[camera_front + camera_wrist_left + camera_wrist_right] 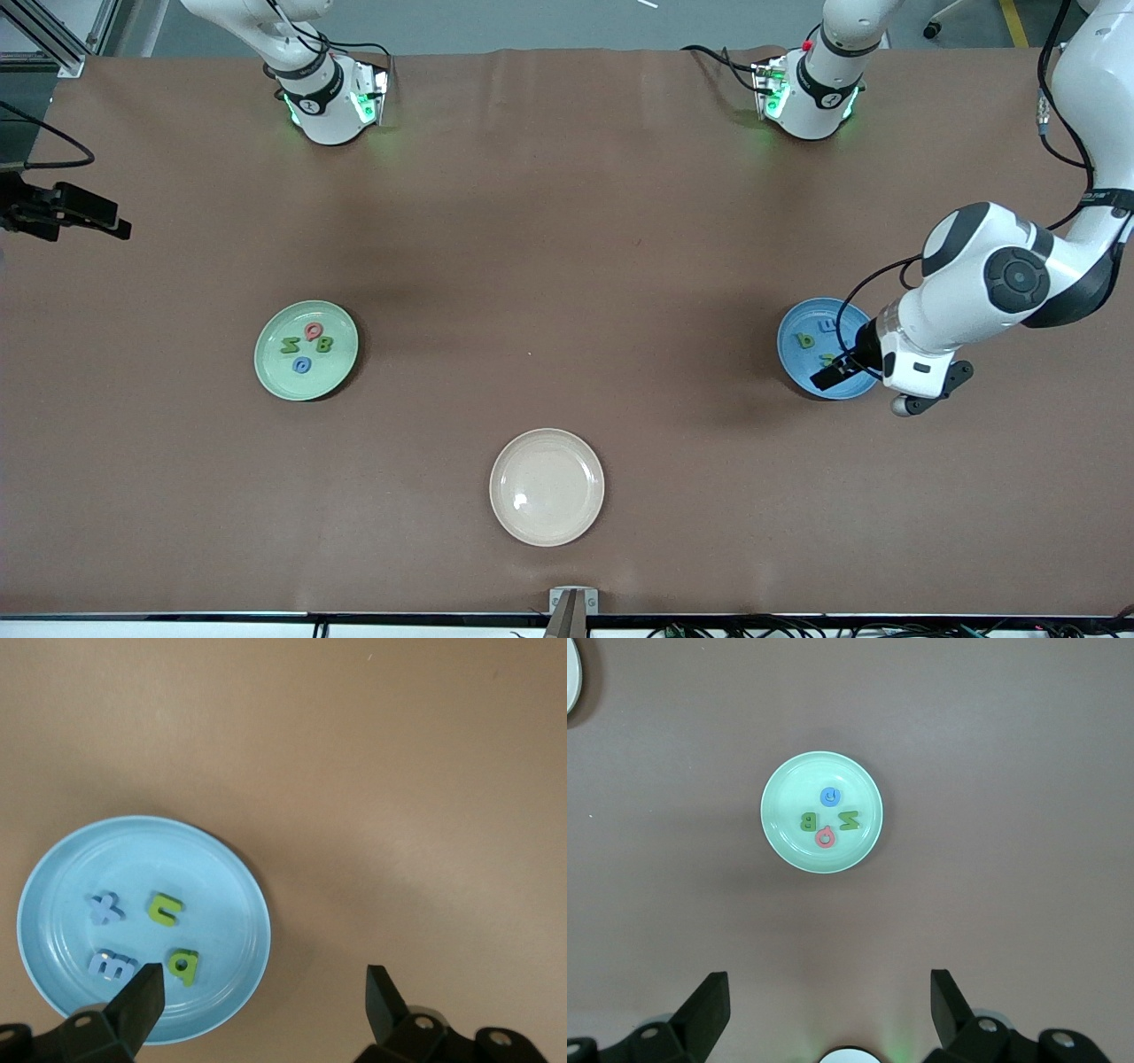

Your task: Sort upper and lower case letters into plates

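Note:
The mint green plate [275, 370] toward the right arm's end holds red Q [313, 330], green B [324, 345], green N [290, 345] and blue G [302, 364]. It also shows in the right wrist view [788, 780]. The blue plate [795, 359] toward the left arm's end holds blue x [105, 907], blue m [110, 965] and two green lowercase letters [165, 909], [183, 966]. My left gripper [263, 992] is open and empty, well above the blue plate; it also shows in the front view [837, 374]. My right gripper [828, 992] is open and empty, high over the table; it is moving.
An empty cream-beige plate [547, 486] lies mid-table, nearer the front camera than the other two plates. The arm bases [323, 97], [811, 93] stand along the table's back edge. My right gripper [66, 213] juts in at the right arm's end.

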